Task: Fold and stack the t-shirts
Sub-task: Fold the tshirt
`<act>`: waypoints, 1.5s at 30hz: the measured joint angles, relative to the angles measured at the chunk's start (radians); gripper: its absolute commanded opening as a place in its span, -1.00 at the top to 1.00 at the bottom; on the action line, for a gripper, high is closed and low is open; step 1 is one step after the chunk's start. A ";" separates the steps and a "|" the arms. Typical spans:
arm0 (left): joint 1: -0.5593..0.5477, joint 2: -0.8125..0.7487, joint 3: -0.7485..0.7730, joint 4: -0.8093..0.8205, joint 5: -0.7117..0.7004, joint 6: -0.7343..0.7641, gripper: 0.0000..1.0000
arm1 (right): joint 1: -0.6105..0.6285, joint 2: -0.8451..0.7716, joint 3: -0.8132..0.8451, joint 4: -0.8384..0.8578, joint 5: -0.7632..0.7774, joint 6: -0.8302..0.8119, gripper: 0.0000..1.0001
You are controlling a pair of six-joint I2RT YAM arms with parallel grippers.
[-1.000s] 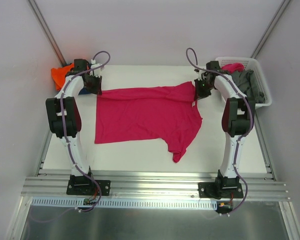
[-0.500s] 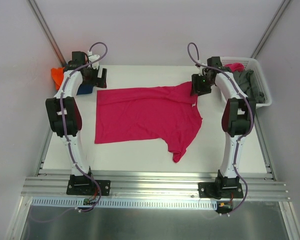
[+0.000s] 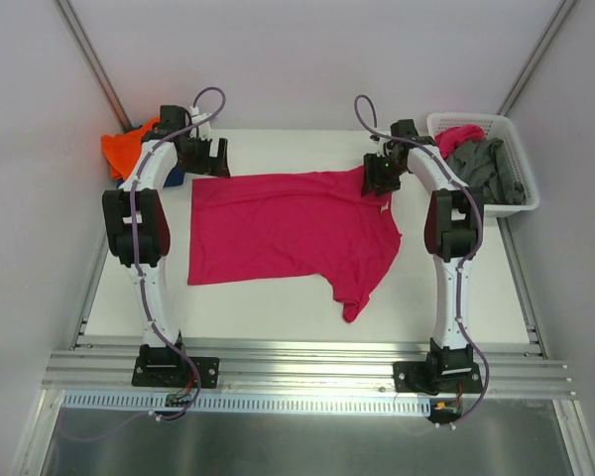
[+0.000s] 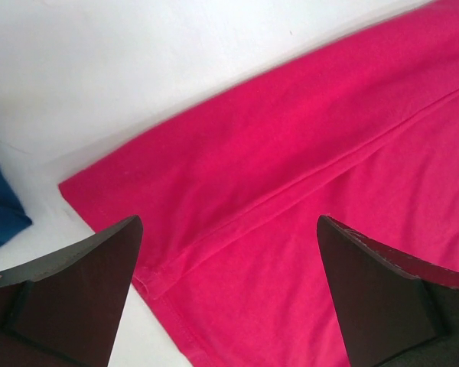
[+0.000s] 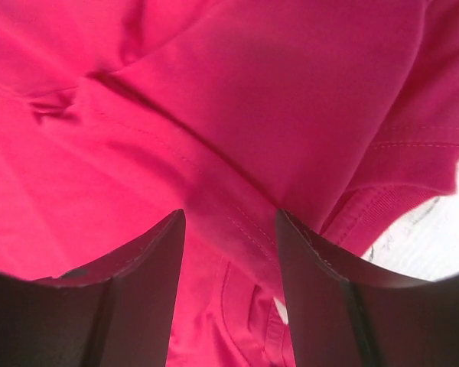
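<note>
Beside magenta shirt (image 3: 288, 233): orange shirt (image 3: 117, 151) far-left, white basket (image 3: 481, 118) far-right

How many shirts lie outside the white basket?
3: a magenta shirt spread out in the middle, an orange shirt at the far left, a blue shirt beside it; others may be hidden underneath.
</note>
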 measured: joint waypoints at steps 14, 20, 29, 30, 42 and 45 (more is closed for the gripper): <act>-0.025 -0.004 -0.093 -0.013 0.102 -0.077 -0.98 | 0.012 0.048 0.069 0.028 -0.003 0.042 -0.05; -0.048 -0.004 -0.096 -0.015 0.113 -0.087 -0.98 | 0.014 0.048 0.078 0.039 -0.002 0.045 0.05; -0.066 -0.023 -0.114 -0.016 0.119 -0.101 -0.98 | 0.019 0.082 0.083 0.029 -0.010 0.072 0.19; -0.066 -0.026 -0.114 -0.016 0.122 -0.103 -0.98 | 0.021 0.085 0.082 0.026 -0.011 0.073 0.19; -0.065 -0.037 -0.114 -0.016 0.132 -0.109 -0.98 | 0.026 0.086 0.069 0.018 -0.014 0.081 0.99; -0.065 -0.037 -0.114 -0.016 0.132 -0.109 -0.98 | 0.027 0.085 0.060 0.018 -0.014 0.081 0.99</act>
